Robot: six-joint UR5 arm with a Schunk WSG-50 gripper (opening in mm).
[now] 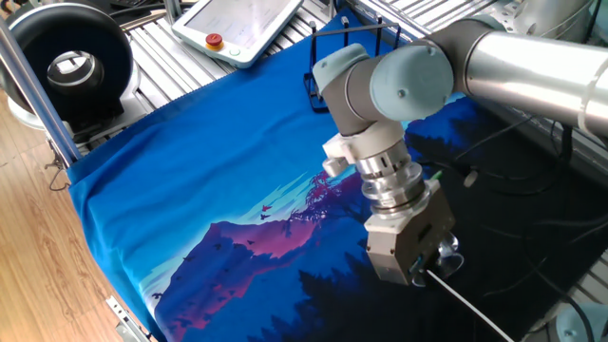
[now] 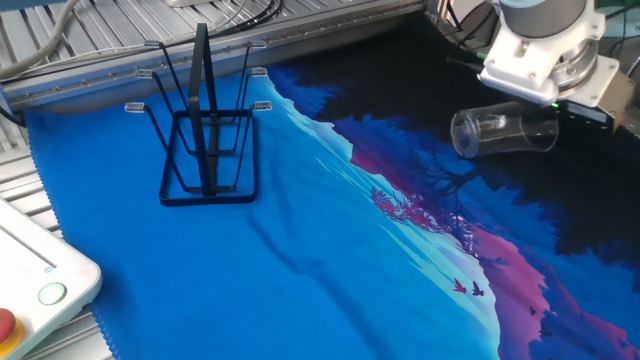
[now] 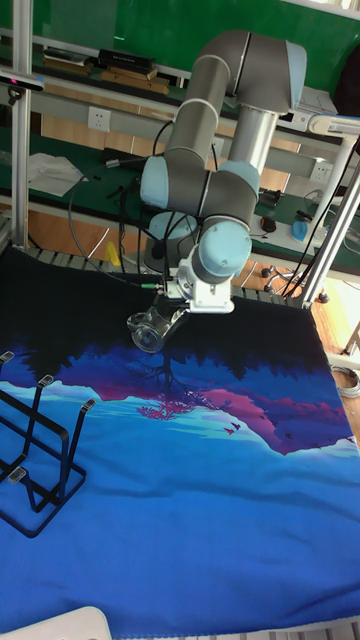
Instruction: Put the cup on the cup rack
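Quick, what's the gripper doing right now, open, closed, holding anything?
Gripper: shut on the cup, which is held on its side above the cloth.

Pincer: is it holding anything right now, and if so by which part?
The pincer appears to hold the cup on its side, at the base end; the open mouth points away. The exact contact is hidden.

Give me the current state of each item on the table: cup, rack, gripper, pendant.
cup: on its side, lifted off the cloth, held at its base end.
gripper: shut on the cup.
cup rack: upright on the cloth, pegs empty.
pendant: lying flat at the table edge.
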